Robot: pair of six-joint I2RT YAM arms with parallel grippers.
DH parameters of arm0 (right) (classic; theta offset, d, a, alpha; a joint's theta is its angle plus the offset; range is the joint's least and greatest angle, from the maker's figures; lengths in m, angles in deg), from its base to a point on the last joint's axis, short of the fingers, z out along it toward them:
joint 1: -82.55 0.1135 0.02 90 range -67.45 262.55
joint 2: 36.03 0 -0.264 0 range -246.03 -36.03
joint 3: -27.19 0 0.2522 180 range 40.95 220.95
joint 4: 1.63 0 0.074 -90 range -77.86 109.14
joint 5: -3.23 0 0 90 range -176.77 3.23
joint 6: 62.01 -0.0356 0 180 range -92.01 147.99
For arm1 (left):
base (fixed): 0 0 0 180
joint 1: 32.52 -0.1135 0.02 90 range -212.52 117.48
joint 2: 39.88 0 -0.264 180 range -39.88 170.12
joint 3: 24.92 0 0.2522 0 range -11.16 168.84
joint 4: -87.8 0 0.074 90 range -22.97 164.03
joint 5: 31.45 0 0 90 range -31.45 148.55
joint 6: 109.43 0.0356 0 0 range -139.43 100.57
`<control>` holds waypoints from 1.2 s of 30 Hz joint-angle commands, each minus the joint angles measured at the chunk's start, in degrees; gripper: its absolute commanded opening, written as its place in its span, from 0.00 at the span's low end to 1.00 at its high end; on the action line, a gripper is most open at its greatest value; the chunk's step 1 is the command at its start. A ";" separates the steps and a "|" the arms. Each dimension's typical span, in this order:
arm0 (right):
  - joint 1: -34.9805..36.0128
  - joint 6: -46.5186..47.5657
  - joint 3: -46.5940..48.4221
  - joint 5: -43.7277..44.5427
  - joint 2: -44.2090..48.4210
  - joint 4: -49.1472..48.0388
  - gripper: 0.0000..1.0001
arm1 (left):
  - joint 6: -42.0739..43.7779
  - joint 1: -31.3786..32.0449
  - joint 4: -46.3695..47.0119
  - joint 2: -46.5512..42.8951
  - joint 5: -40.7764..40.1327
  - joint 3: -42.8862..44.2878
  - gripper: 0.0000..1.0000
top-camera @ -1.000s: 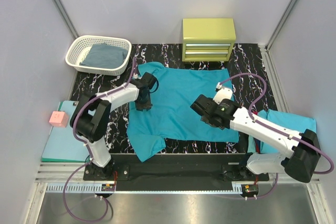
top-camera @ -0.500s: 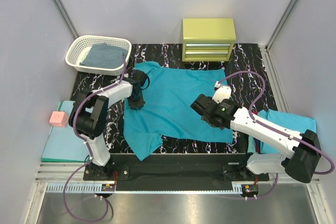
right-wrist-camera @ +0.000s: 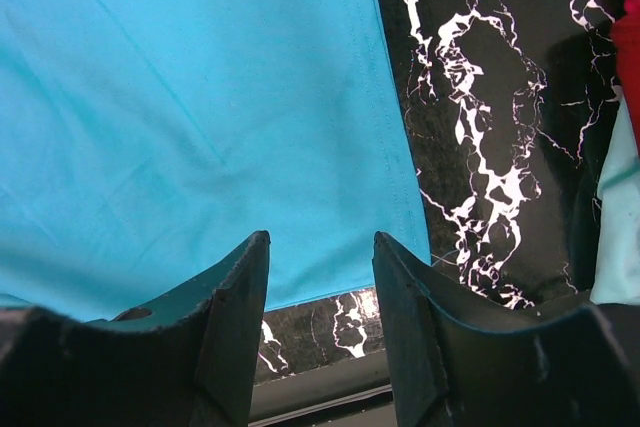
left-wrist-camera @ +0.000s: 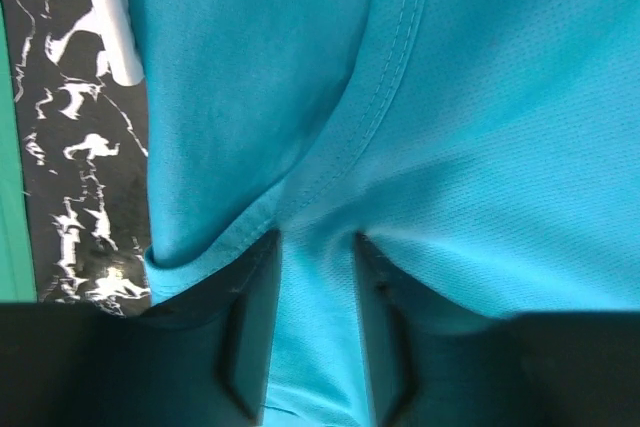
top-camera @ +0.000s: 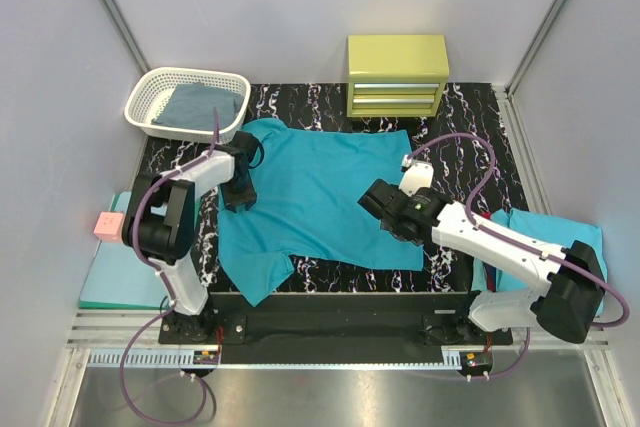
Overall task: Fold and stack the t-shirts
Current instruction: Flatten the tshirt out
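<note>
The teal t-shirt [top-camera: 320,192] lies spread flat on the black marbled mat [top-camera: 470,117], one sleeve hanging toward the near edge. My left gripper [top-camera: 238,190] sits at the shirt's left side by the sleeve. In the left wrist view a ridge of teal cloth [left-wrist-camera: 450,127] fills the gap of the left gripper [left-wrist-camera: 316,243], which is partly open. My right gripper [top-camera: 390,209] hovers over the shirt's lower right part. In the right wrist view the right gripper [right-wrist-camera: 320,239] is open above the bottom hem [right-wrist-camera: 330,292], with nothing between its fingers.
A white basket [top-camera: 150,97] at the back left holds a folded dark blue shirt [top-camera: 203,105]. A yellow-green drawer cabinet [top-camera: 397,75] stands at the back. A lighter turquoise shirt [top-camera: 550,232] lies right; red cloth [right-wrist-camera: 630,47] shows beside it. A mint-green clipboard [top-camera: 115,277] and pink cube [top-camera: 110,225] lie left.
My left gripper has moved left, dragging the teal t-shirt leftward across the mat. The right gripper has shifted slightly left along with it and stays open.
</note>
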 commanded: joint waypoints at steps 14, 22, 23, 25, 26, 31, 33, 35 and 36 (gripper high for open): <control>-27.22 21.38 13.92 -17.86 -22.68 -23.13 0.77 | -11.97 22.74 -4.14 -39.90 2.78 -14.95 0.80; -28.39 25.26 38.04 -23.67 -45.07 -20.32 0.76 | -15.17 27.16 -6.07 -44.75 -0.13 -22.19 0.78; -28.39 25.87 41.01 -23.24 -46.58 -18.75 0.76 | -15.17 27.33 -6.60 -44.93 -0.48 -22.28 0.78; -28.39 26.49 43.06 -22.79 -49.47 -17.60 0.76 | -15.08 27.51 -6.78 -44.58 -0.83 -22.36 0.77; -28.39 26.84 43.76 -22.70 -49.84 -17.42 0.76 | -14.99 27.86 -7.13 -44.49 -0.92 -22.54 0.77; -28.56 27.90 45.43 -21.21 -53.08 -17.07 0.76 | -15.96 29.26 -7.39 -41.77 -1.10 -22.54 0.73; -28.83 27.90 47.54 -20.33 -54.49 -15.14 0.76 | -16.66 30.23 -7.66 -39.75 -0.66 -22.54 0.72; -29.27 27.90 48.59 -19.98 -55.73 -13.91 0.75 | -17.71 31.89 -7.83 -38.08 -0.66 -22.72 0.71; -29.44 27.90 48.69 -19.98 -56.08 -13.99 0.75 | -18.15 32.43 -7.75 -37.81 -0.83 -22.98 0.70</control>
